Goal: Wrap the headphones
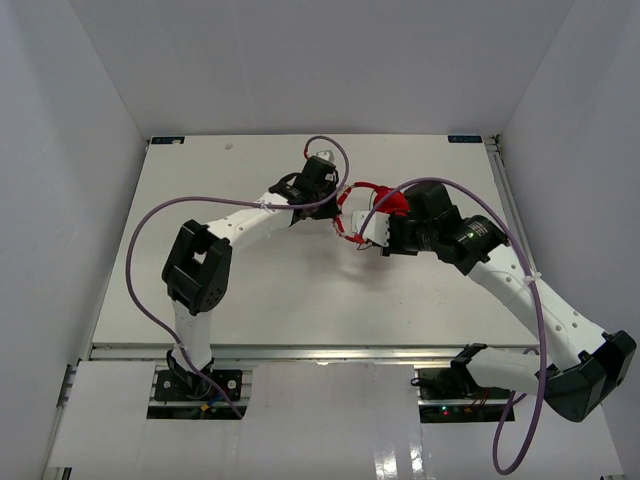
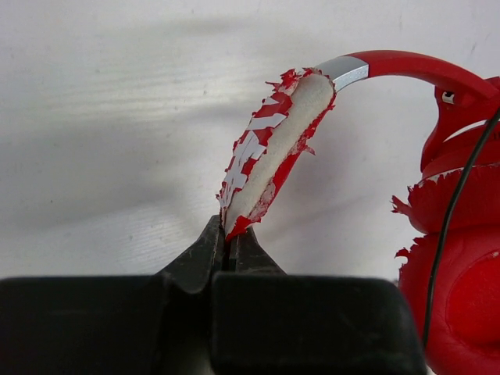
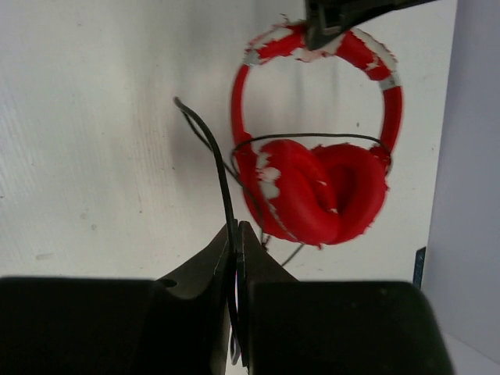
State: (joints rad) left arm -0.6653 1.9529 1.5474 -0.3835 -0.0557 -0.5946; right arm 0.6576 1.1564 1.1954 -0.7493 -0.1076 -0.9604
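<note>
Headphones: the red headphones (image 1: 371,188) are over the middle of the tabletop (image 1: 200,180), toward the far side, right between the two arms.
Left end effector: the left end effector (image 2: 229,234) is squeezed tight on the headband (image 2: 275,144). It pinches the thin edge of the padded part.
Headband: the red and white skin on the padding is torn and flaky. Pale foam shows through. Past the padding there is a silver bit, and then a smooth red arm that bends down to one cup.
Earcups: the two red earcups (image 3: 320,191) are pressed together, face to face. They sit at the far end of the headband from the left end effector. Their red skin is flaky too.
Right end effector: the right end effector (image 3: 236,230) is clamped on the thin black cable (image 3: 209,141), just beside the earcups.
Cable: from the right end effector's fingers it goes up in a curve. One strand runs straight across the headphones, just above the earcups, from one side of the headband to the other. A few loose bits hang under the earcups.
Touching the tabletop: no, the earcups hang well over it.
</note>
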